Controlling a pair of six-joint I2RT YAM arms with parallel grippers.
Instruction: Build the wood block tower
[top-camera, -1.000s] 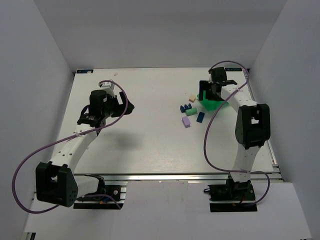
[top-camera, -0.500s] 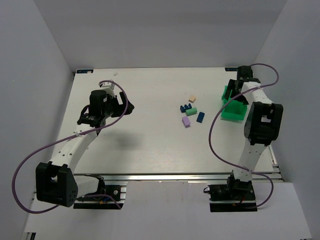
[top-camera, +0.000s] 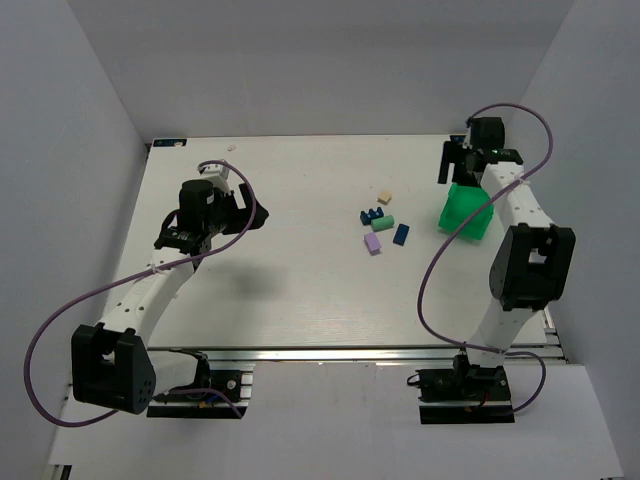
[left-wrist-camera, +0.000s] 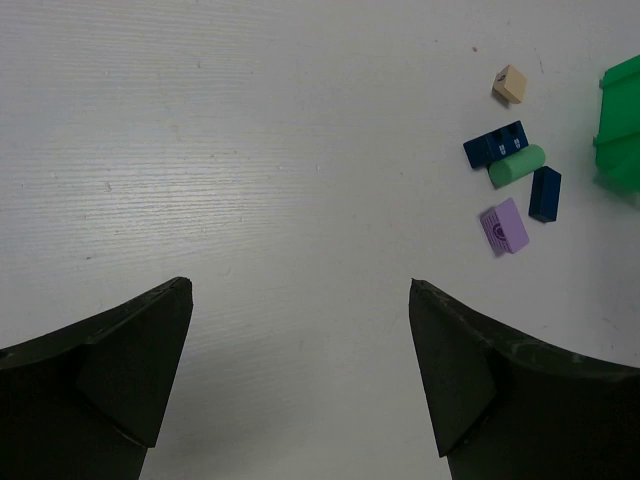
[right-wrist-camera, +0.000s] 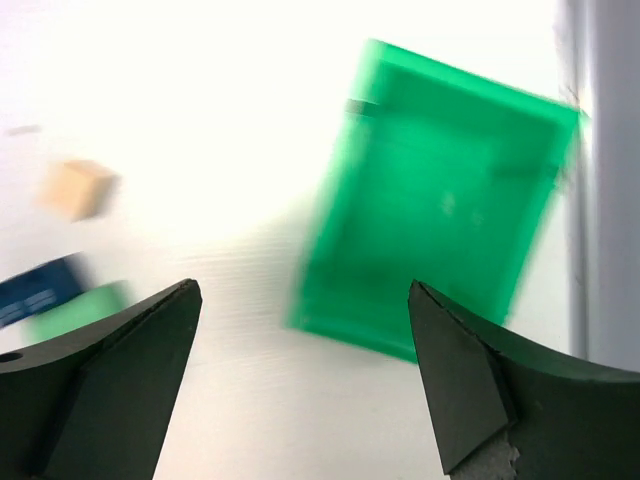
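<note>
Several small wooden blocks lie loose, none stacked, right of the table's middle: a cream block (top-camera: 385, 193), a dark blue block (top-camera: 373, 215), a mint green block (top-camera: 383, 223), a second dark blue block (top-camera: 402, 234) and a lilac block (top-camera: 373, 243). In the left wrist view they lie at the upper right, the cream (left-wrist-camera: 509, 84) farthest and the lilac (left-wrist-camera: 503, 226) nearest. My left gripper (top-camera: 178, 238) (left-wrist-camera: 300, 290) is open and empty over bare table at the left. My right gripper (top-camera: 462, 165) (right-wrist-camera: 300, 290) is open and empty at the far right.
A bright green plastic bin (top-camera: 466, 212) stands right of the blocks, just below my right gripper, and shows blurred in the right wrist view (right-wrist-camera: 440, 240). White walls enclose the table on three sides. The right table edge is close to the bin.
My right gripper pushed the green bin from beside the blocks to the right and moved towards the far right corner. The left arm has not moved.
</note>
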